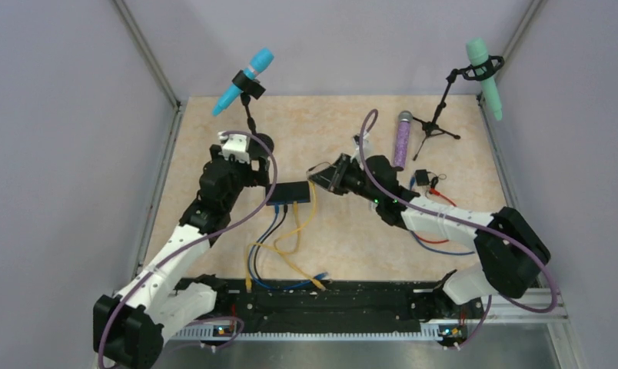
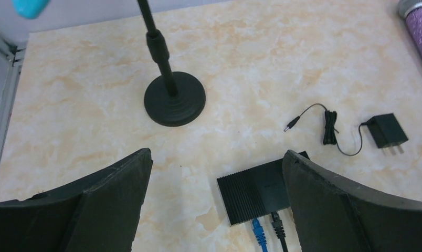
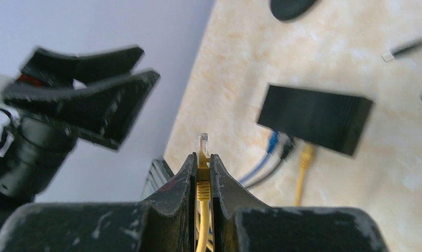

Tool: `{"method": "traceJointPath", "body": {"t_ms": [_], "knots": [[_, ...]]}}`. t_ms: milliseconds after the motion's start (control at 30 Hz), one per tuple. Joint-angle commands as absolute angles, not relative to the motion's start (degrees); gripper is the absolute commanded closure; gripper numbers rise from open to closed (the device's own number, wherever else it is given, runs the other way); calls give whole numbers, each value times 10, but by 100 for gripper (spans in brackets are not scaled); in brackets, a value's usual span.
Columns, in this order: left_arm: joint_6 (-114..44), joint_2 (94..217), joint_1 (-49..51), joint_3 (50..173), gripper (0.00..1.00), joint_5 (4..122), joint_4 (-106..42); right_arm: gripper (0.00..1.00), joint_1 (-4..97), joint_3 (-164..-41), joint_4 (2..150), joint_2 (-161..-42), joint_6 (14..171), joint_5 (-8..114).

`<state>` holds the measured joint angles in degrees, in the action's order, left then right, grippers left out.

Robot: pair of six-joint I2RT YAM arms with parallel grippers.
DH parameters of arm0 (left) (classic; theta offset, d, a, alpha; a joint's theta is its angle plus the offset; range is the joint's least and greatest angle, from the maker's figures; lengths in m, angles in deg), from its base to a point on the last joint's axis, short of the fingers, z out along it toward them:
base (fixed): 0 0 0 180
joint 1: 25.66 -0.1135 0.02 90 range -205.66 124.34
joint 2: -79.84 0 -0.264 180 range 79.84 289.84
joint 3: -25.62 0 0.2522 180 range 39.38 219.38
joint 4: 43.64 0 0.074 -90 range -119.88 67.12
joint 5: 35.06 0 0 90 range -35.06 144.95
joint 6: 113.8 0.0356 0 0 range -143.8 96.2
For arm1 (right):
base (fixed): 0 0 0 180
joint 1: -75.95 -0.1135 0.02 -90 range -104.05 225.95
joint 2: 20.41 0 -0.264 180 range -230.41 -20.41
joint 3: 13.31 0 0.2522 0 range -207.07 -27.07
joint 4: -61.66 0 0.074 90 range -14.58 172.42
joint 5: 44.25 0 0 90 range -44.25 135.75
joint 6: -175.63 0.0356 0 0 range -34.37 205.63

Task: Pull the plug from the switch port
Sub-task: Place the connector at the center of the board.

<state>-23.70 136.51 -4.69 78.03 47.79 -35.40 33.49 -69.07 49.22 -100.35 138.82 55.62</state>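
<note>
the right gripper (image 3: 201, 160) is shut narrow on a yellow plug (image 3: 202, 142). the fingers pinch it just below the clear tip, so the tip stands free above them and its yellow cable hangs down between them. the plug is in the air, well apart from the switch (image 3: 314, 118), so i judge this plug is already out of its port.

the switch lies flat on the table (image 2: 93, 94), with its sockets turned toward the robot. a blue cable (image 2: 257, 231), a black cable (image 2: 276, 223) and a second yellow cable (image 3: 305, 157) sit in them.

the left gripper (image 2: 217, 156) is wide open and holds nothing. it is moving in the air behind and to the left of the switch.
</note>
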Motion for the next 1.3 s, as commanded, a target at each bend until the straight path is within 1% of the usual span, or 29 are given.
{"method": "traceJointPath", "body": {"t_ms": [0, 67, 133, 233, 367, 500, 600, 700, 833, 933, 1033, 1100, 1200, 1267], "knots": [[-327, 1302, -48, 794, 1, 409, -284, 100, 338, -796, 369, -1058, 1409, 571], [-363, 1274, -49, 786, 1, 363, -261, 100, 337, -852, 358, -1095, 1403, 579], [-383, 1237, -49, 772, 1, 352, -250, 100, 335, -890, 318, -1124, 1396, 583], [-398, 1177, -48, 732, 1, 353, -265, 100, 335, -901, 216, -1161, 1415, 570], [-408, 1120, -49, 693, 1, 339, -280, 100, 334, -920, 141, -1199, 1467, 566], [-416, 1103, -48, 685, 1, 338, -264, 100, 327, -921, 56, -1235, 1536, 540], [-430, 1108, -48, 692, 1, 333, -248, 100, 323, -949, 0, -1275, 1615, 532], [-435, 1110, -48, 707, 1, 337, -230, 100, 287, -955, 23, -1287, 1597, 510], [-426, 1109, -49, 722, 1, 346, -200, 100, 233, -889, 124, -1271, 1539, 423], [-419, 1105, -48, 729, 1, 358, -172, 100, 233, -850, 182, -1253, 1555, 354], [-413, 1087, -49, 731, 1, 359, -158, 100, 253, -858, 265, -1232, 1556, 340], [-412, 1070, -49, 729, 1, 357, -158, 100, 274, -870, 263, -1233, 1566, 353], [-407, 1048, -48, 731, 1, 366, -163, 100, 308, -946, 226, -1291, 1605, 476], [-408, 1042, -48, 742, 1, 378, -151, 100, 301, -966, 177, -1315, 1623, 462]]}}
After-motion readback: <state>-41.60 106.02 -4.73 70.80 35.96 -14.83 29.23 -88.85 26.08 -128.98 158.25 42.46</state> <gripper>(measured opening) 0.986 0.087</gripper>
